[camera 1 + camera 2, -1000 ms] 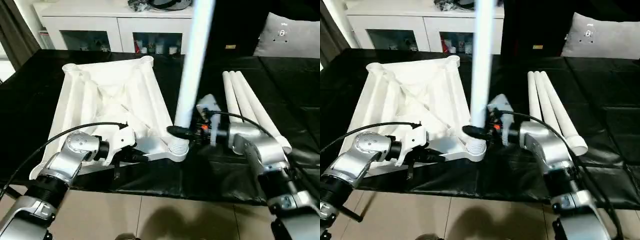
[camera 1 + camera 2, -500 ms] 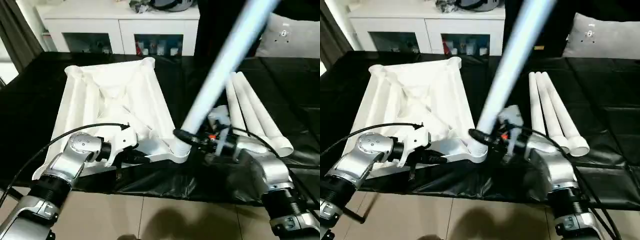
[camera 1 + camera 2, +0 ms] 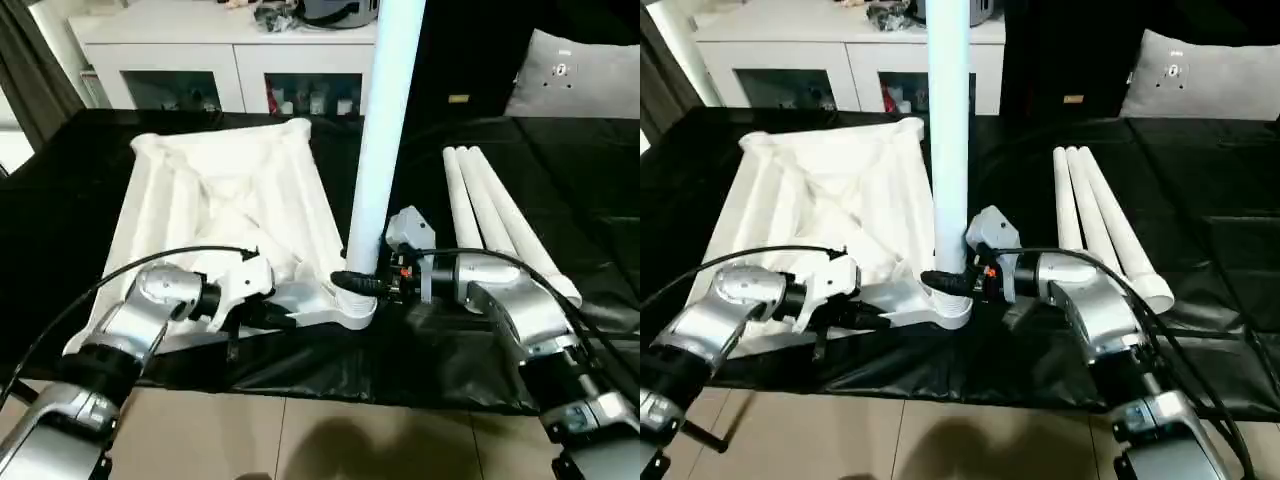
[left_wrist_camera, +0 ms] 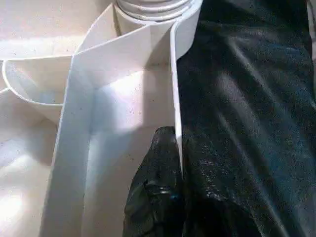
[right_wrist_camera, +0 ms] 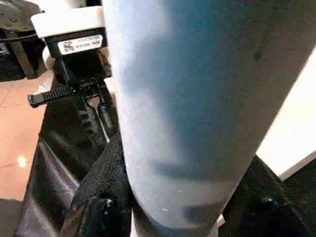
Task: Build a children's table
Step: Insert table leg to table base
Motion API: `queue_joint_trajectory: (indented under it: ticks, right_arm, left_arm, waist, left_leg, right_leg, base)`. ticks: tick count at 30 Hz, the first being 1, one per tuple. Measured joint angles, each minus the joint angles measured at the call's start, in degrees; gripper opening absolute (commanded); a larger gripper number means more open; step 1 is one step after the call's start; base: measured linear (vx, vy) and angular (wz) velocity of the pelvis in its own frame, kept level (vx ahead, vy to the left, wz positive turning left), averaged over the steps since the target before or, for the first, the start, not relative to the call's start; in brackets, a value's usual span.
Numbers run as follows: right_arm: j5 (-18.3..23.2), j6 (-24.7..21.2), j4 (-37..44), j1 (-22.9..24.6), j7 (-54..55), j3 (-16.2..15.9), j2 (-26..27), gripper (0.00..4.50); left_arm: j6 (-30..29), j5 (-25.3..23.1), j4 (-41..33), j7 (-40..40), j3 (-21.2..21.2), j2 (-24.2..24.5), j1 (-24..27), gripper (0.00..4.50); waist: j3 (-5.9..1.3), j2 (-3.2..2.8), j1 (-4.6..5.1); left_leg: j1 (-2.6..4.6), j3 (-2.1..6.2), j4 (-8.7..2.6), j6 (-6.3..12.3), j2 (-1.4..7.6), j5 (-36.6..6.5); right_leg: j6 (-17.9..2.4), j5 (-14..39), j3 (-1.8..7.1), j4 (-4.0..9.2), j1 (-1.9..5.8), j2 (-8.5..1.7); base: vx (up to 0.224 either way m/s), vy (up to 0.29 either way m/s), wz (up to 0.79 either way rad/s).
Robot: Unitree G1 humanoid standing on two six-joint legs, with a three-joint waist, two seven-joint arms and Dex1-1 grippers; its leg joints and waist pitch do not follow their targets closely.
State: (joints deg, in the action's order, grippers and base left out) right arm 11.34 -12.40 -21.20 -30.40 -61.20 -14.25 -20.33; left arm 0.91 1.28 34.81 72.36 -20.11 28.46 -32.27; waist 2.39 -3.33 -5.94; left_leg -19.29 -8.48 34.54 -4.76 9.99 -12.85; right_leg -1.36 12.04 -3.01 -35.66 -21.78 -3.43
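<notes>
The children's table top (image 3: pixel 225 200) lies upside down on a black cloth, its ribbed underside facing up. One white leg (image 3: pixel 385 130) stands upright in the near right corner socket (image 3: pixel 350 308). My right gripper (image 3: pixel 358 282) is shut around that leg just above the socket; in the right wrist view the leg (image 5: pixel 187 98) sits between the black fingers (image 5: pixel 98 207). At the top's near edge, my left gripper (image 3: pixel 280 320) is shut on the thin rim wall (image 4: pixel 174 98), pinched between its fingers (image 4: pixel 158 197). Three more legs (image 3: pixel 495 215) lie side by side to the right.
A white cabinet (image 3: pixel 230 60) with glass doors stands behind the cloth. A grey cushion (image 3: pixel 580 75) rests at the back right. The black cloth (image 3: pixel 330 370) ends close in front of me, with tiled floor (image 3: pixel 300 440) below its edge.
Half a second ago the held leg leaned far to the right; it now stands upright in the corner socket. The left gripper has kept its hold on the rim.
</notes>
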Motion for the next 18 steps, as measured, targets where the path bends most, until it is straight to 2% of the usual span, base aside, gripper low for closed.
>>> queue_joint_trajectory:
  ticks: [6,10,16,18]
  right_arm:
    - [0.0,-0.2,-1.3,-0.4,1.0,0.0,0.3,1.86]
    - [-0.1,-0.7,-1.2,0.0,4.6,0.3,2.1,1.86]
    - [-0.9,-1.7,-0.8,1.3,14.3,1.7,6.3,1.86]
    - [-1.1,-2.9,-0.8,1.1,17.9,2.6,8.2,1.86]
  left_arm:
    - [0.1,-0.6,4.7,0.6,-0.1,-1.5,-2.5,0.00]
    - [-0.4,-1.0,4.9,-0.1,0.1,-1.2,-2.7,0.00]
    - [-6.0,-0.9,-1.2,-4.9,2.7,-1.2,1.5,0.00]
    - [-10.4,-0.8,-7.3,-8.2,4.2,-1.5,5.1,0.00]
  waist:
    - [-0.03,-0.25,-0.15]
    - [-0.08,-0.31,0.17]
    - [-0.19,-0.40,1.55]
    - [-0.28,-0.34,2.40]
  left_leg:
    - [0.33,-0.01,-0.04,0.00,0.00,0.0]
    - [0.45,-0.01,-0.22,-0.01,0.00,0.0]
    - [0.59,0.00,-0.38,-0.01,0.00,0.0]
    - [0.60,0.00,-0.68,-0.04,-0.02,0.0]
  right_leg:
    - [0.0,0.0,0.00,0.00,0.31,-0.02]
    - [0.2,0.1,-0.01,0.01,0.32,-0.01]
    - [0.3,0.2,0.00,0.10,0.33,0.01]
    - [0.3,0.2,-0.01,0.43,0.35,0.01]
  base:
    - [0.000,0.000,0.00]
    - [0.000,0.000,0.00]
    - [0.000,0.000,0.00]
    - [0.000,0.000,0.00]
